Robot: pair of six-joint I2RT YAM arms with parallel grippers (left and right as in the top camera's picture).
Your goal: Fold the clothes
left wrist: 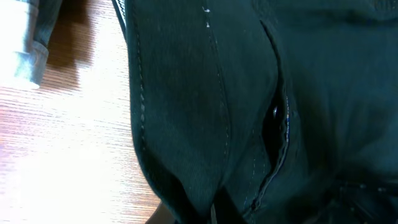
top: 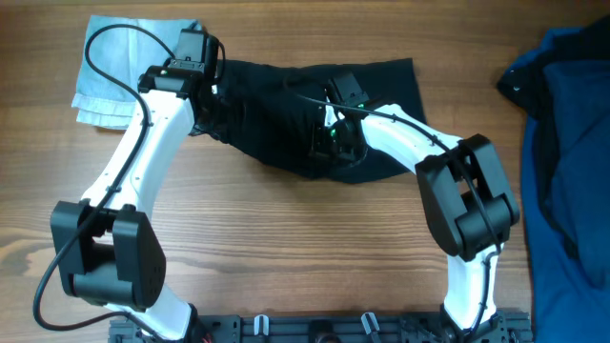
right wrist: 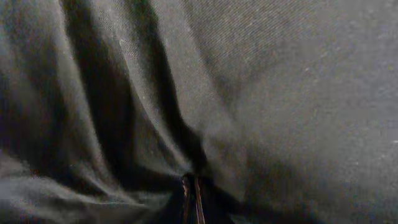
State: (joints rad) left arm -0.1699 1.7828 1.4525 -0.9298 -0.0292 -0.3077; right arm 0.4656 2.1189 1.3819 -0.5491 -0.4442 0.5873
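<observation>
Black cloth fills the right wrist view and most of the left one. From the right wrist, the black shorts (right wrist: 249, 93) run in deep folds that converge low in the centre of the frame. There the right gripper (right wrist: 191, 200) has its two fingertips pressed tightly together, with a fold of the fabric caught between them.

From the left wrist, the same garment covers most of the frame, showing stitched seams and a dark slit like a pocket opening. The cloth gathers to a point at the bottom edge, where the left gripper (left wrist: 214, 211) is closed. It seems to pinch the fabric there, though its fingers barely show.

From overhead, the black shorts (top: 286, 105) lie spread and rumpled across the upper middle of the wooden table (top: 286, 257). The left gripper (top: 212, 95) is at their left end and the right gripper (top: 329, 133) is down on their middle.

A pale blue garment (top: 124, 67) lies folded flat in the upper left, just beside the shorts' left end. Its hem appears in the upper left corner of the left wrist view. A navy garment (top: 562, 143) is heaped along the right edge, well apart from the shorts.
</observation>
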